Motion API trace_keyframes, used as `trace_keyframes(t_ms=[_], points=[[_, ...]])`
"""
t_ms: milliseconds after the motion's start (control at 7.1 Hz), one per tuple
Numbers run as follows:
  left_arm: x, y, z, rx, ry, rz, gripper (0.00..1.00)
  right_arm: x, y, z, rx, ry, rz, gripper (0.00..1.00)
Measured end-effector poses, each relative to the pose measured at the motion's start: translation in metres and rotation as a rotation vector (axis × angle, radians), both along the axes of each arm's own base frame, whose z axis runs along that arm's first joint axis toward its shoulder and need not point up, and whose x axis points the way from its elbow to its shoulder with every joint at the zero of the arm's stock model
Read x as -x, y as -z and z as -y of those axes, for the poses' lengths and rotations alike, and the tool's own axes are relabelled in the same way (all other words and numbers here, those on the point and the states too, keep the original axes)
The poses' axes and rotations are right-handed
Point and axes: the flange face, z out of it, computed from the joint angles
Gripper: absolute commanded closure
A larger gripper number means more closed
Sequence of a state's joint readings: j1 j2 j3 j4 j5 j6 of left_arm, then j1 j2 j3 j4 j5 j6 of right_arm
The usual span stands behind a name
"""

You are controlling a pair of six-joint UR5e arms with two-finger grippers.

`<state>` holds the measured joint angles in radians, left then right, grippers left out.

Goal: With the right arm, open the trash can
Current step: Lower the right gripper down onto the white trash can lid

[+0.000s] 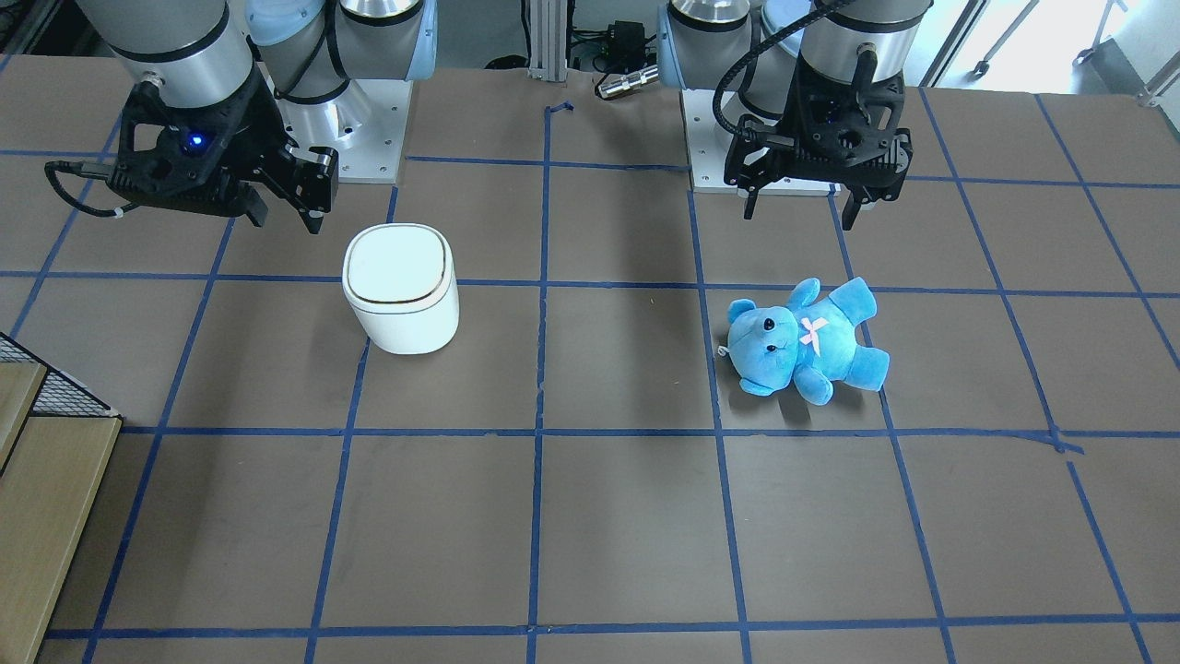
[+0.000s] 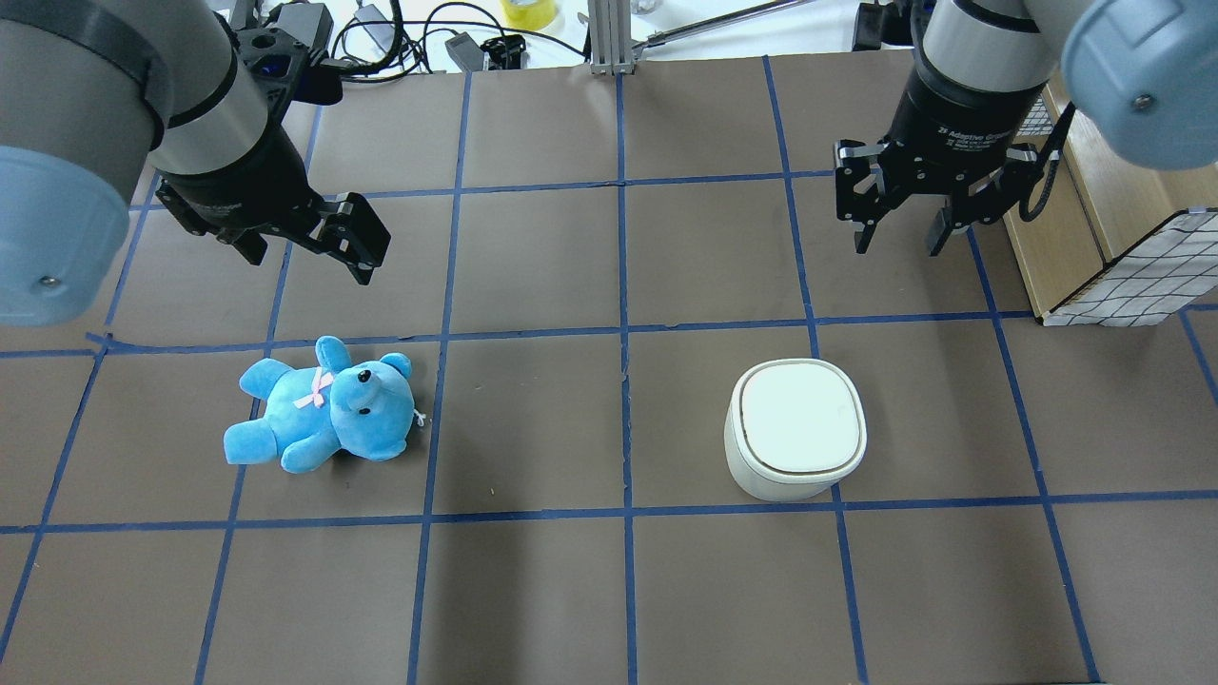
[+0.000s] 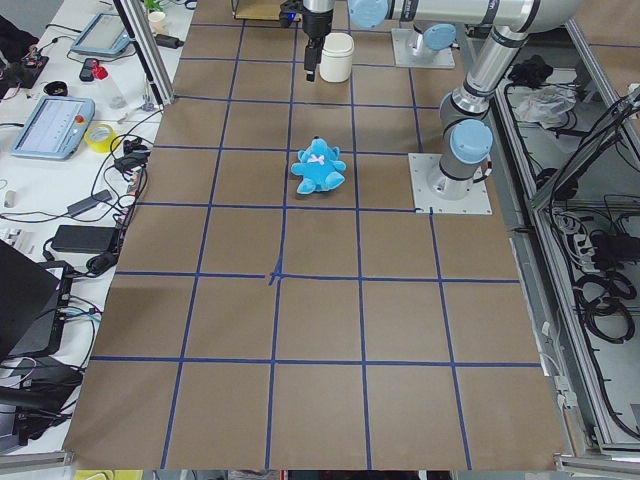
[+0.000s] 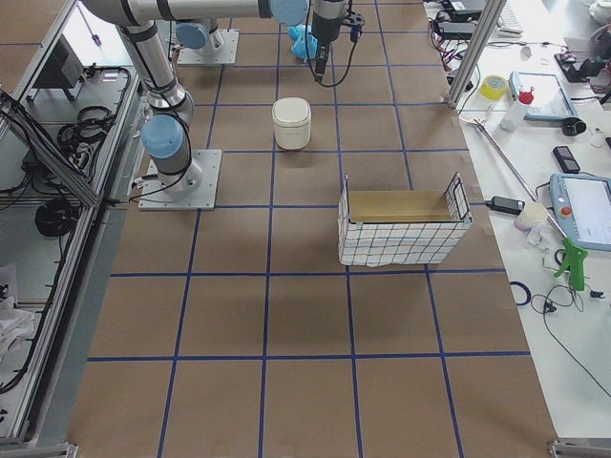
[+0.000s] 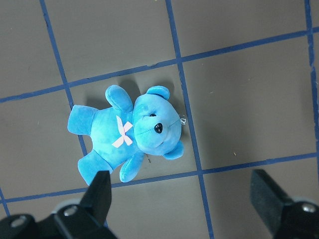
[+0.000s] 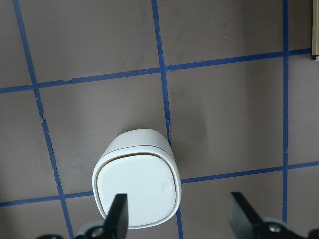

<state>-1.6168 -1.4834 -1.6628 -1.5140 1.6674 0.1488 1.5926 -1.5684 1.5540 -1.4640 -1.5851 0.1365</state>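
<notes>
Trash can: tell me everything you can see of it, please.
The trash can is a small white bin, rounded-square in outline, of smooth material that looks like plastic. Its flat lid is shut and edged by a thin dark-gold line. It stands upright on the brown table, over a blue tape line, on the robot's right side. Only the table touches it. The right gripper hangs open, apart from it.

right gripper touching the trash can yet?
Apart. The overhead exterior view shows a wide gap between the right gripper and the trash can; the front-facing view shows the same.
</notes>
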Motion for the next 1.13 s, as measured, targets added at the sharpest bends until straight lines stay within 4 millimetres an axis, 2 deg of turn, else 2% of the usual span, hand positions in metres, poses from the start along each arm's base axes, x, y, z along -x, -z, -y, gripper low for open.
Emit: trace_keyframes(t_ms=[563,1127], points=[[0.000,0.000,0.000,0.000,0.000,0.000,0.00,-0.003,0.027,-0.011,-0.085,-0.008,0.016,1.00],[0.000,0.000,0.000,0.000,0.000,0.000,0.00,-0.007,0.101,-0.033,-0.218,-0.020,0.043,1.00]])
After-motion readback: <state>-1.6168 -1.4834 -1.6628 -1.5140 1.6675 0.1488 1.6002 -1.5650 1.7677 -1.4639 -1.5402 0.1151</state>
